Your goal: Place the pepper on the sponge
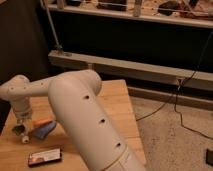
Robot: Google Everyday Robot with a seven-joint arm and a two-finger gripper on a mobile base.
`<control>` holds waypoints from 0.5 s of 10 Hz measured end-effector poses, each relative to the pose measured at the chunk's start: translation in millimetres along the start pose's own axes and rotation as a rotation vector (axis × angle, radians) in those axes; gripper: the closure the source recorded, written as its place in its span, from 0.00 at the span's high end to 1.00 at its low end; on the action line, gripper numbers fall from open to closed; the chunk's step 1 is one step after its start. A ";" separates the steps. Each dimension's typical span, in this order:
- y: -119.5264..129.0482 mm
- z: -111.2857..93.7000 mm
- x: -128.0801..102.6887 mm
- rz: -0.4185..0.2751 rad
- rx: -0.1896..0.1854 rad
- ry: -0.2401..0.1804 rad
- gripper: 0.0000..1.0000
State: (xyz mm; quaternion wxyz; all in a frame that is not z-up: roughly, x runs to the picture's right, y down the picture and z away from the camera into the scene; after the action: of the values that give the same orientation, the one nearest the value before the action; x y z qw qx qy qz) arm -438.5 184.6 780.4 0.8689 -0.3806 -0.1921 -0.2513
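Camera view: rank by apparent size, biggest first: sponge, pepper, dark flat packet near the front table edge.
1. dark flat packet, but it lies nearest the camera, so its lead over the sponge is unsure.
2. sponge.
3. pepper, clearly the smallest.
The gripper, holding a dark green object, sits just left of the sponge in this view.

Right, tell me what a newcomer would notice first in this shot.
The bulky white robot arm fills the foreground, reaching left across the pale wooden table. At its end, near the table's left edge, the gripper points down with its fingers around a dark green object. Just right of it, a slim bright-orange object lies along the far edge of a small soft blue sponge.
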 end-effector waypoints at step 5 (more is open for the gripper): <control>17.1 0.3 13.2 0.052 -0.006 0.011 0.22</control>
State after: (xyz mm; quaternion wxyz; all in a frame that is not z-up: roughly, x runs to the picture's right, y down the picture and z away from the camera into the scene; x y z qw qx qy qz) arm -418.1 191.0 777.9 0.8750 -0.3869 -0.1766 -0.2314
